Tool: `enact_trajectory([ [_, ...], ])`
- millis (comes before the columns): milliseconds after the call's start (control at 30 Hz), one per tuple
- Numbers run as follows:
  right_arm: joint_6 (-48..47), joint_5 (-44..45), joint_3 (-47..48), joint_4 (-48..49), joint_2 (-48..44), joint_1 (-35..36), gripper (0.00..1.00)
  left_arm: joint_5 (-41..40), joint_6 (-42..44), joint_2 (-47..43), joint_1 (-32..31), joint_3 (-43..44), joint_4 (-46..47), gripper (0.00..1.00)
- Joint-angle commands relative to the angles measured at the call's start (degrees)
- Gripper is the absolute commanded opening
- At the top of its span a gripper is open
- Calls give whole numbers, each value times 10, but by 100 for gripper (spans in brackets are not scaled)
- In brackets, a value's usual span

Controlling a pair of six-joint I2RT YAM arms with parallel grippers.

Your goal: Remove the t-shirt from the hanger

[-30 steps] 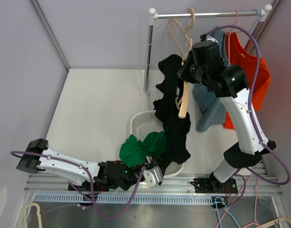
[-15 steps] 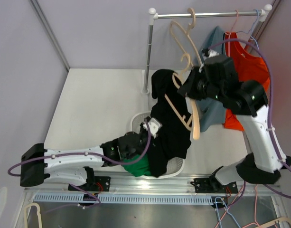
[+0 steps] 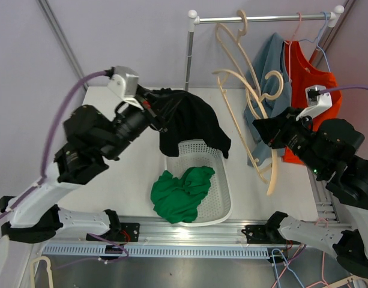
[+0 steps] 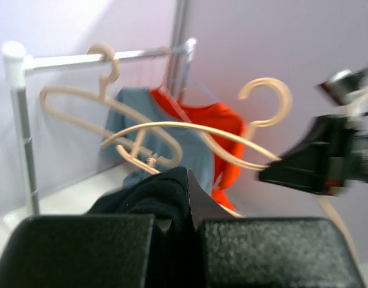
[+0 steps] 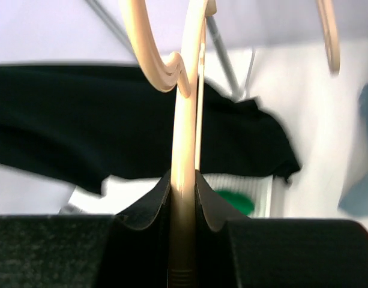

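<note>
The black t-shirt (image 3: 193, 123) hangs free of the hanger, draped over the far end of the white basket (image 3: 217, 207). My left gripper (image 3: 161, 113) is shut on a fold of it, high above the table; the cloth (image 4: 150, 195) shows between the jaws in the left wrist view. My right gripper (image 3: 266, 133) is shut on the bare cream hanger (image 3: 256, 105), held in the air right of the shirt. The hanger's bar (image 5: 185, 138) runs up between the jaws in the right wrist view, with the black shirt (image 5: 81, 135) behind it.
A green garment (image 3: 182, 192) lies in the basket. A clothes rail (image 3: 262, 18) at the back holds another cream hanger (image 3: 232, 39), a blue-grey shirt (image 3: 269, 60) and an orange shirt (image 3: 313, 78). The rail's post (image 3: 187, 72) stands behind the basket. Spare hangers lie at the near edge.
My left arm swung up from the basket, pulling the black shirt left and off the hanger. My right gripper carried the now bare hanger to the right.
</note>
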Motion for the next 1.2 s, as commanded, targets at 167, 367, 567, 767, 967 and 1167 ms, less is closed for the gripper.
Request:
enact_trajectory([
  [167, -150, 84, 6, 193, 81, -3, 0, 208, -8, 29, -1, 133, -65, 1],
  [367, -157, -23, 98, 207, 183, -91, 0, 238, 14, 75, 0, 216, -98, 1],
  [567, -165, -57, 167, 217, 259, -131, 0, 245, 39, 184, 0, 430, -158, 1],
  [767, -186, -76, 185, 251, 291, -160, 0, 240, 64, 199, 1, 498, -128, 1],
  [967, -170, -122, 187, 274, 308, -208, 0, 260, 95, 143, 2, 449, -54, 1],
  [1167, -165, -149, 207, 283, 333, -219, 0, 278, 122, 138, 2, 476, -1, 1],
])
